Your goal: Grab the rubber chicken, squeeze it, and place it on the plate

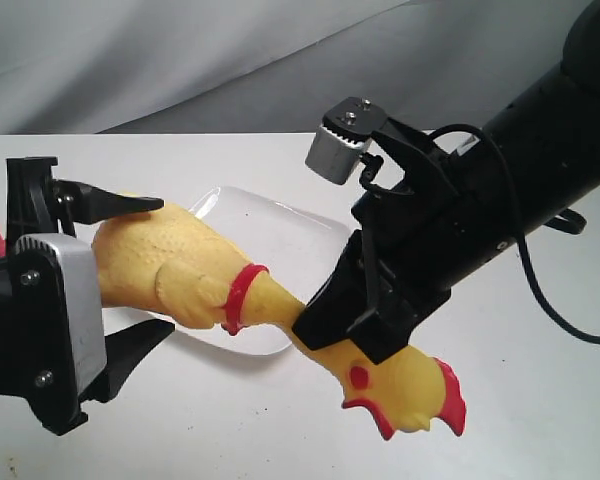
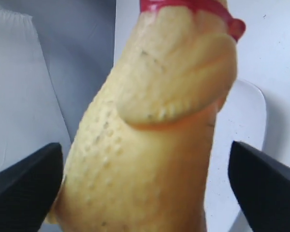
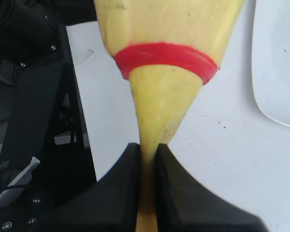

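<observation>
Up close from the exterior view, the long yellow rubber chicken [image 1: 180, 265] stretches over the glossy white square plate [image 1: 280, 232], its red-combed head hanging past the rim above the white table [image 1: 230, 425]. The right gripper [image 1: 325, 315] pinches its neck; the left gripper [image 1: 140, 268] straddles the body.

Left wrist view: black fingers [image 2: 24, 181] stand wide apart either side of the chicken's bumpy body [image 2: 154, 135].

Right wrist view: jaws clamped tight on the thin neck [image 3: 162, 111] below the red neck band [image 3: 164, 58].
</observation>
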`<state>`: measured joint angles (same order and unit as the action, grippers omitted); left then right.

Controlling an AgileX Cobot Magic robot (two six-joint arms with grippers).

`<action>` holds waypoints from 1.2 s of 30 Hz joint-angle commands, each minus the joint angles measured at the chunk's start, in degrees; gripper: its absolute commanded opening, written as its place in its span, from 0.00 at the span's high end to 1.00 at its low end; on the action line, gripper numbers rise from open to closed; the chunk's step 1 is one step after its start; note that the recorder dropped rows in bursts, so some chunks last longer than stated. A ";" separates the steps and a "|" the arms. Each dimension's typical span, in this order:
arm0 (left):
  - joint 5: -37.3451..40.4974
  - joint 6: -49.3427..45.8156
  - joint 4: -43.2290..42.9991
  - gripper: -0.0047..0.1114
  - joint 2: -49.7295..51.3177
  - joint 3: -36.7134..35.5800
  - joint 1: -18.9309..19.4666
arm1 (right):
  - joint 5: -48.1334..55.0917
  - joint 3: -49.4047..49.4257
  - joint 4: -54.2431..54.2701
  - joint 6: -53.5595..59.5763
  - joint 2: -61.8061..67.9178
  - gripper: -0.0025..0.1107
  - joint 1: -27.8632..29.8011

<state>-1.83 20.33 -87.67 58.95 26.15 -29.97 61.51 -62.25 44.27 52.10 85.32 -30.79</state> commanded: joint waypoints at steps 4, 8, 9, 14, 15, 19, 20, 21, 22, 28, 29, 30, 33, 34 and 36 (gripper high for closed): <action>-8.40 0.65 4.47 0.26 -0.30 0.16 -0.31 | -2.43 -0.52 1.59 -0.66 -0.33 0.98 -0.02; -12.72 0.65 4.33 0.44 -0.30 0.16 -0.31 | -3.65 -0.52 1.35 -1.14 -0.33 0.98 -0.02; -12.72 0.65 3.07 0.48 -0.30 0.16 -0.31 | -3.65 -0.52 1.35 -1.14 -0.33 0.98 -0.02; -9.99 2.39 0.27 0.71 -0.30 0.16 -0.31 | -3.65 -0.52 1.35 -1.14 -0.33 0.98 -0.02; -8.65 3.22 0.27 0.78 -0.30 0.16 -0.31 | -3.65 -0.52 1.35 -1.14 -0.33 0.98 -0.02; -4.05 3.60 0.27 0.96 -0.30 0.16 -0.31 | -3.65 -0.52 1.35 -1.14 -0.33 0.98 -0.02; -3.82 3.60 0.27 0.96 -0.30 0.16 -0.31 | -3.65 -0.52 1.35 -1.14 -0.33 0.98 -0.02; -3.53 3.60 0.27 0.96 -0.30 0.16 -0.31 | -3.65 -0.52 1.35 -1.14 -0.33 0.98 -0.02; -3.53 3.60 0.27 0.96 -0.30 0.16 -0.31 | -3.65 -0.52 1.35 -1.14 -0.33 0.98 -0.02; -2.99 3.17 0.27 0.96 -0.30 0.16 -0.31 | -3.65 -0.52 1.35 -1.42 -0.33 0.98 -0.02; -2.32 2.08 0.27 0.95 -0.30 0.16 -0.31 | -3.65 -0.52 1.35 -1.42 -0.33 0.98 -0.02; -1.24 1.47 0.27 0.94 -0.30 0.55 -0.31 | -3.65 -0.52 1.35 -1.42 -0.33 0.98 -0.02; 0.84 2.76 0.27 0.80 -1.05 2.15 -0.31 | -3.65 -0.52 1.35 -1.42 -0.33 0.98 -0.02; 0.95 3.86 0.46 0.72 -1.32 2.48 -0.31 | -3.65 -0.52 1.35 -1.42 -0.33 0.98 -0.02; 1.06 5.39 0.45 0.49 -2.99 3.01 -0.31 | -3.91 -0.52 1.35 -1.41 -0.33 0.98 -0.02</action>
<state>-6.85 22.87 -88.52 58.25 27.88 -30.63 55.81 -62.60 46.40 50.80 85.32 -30.79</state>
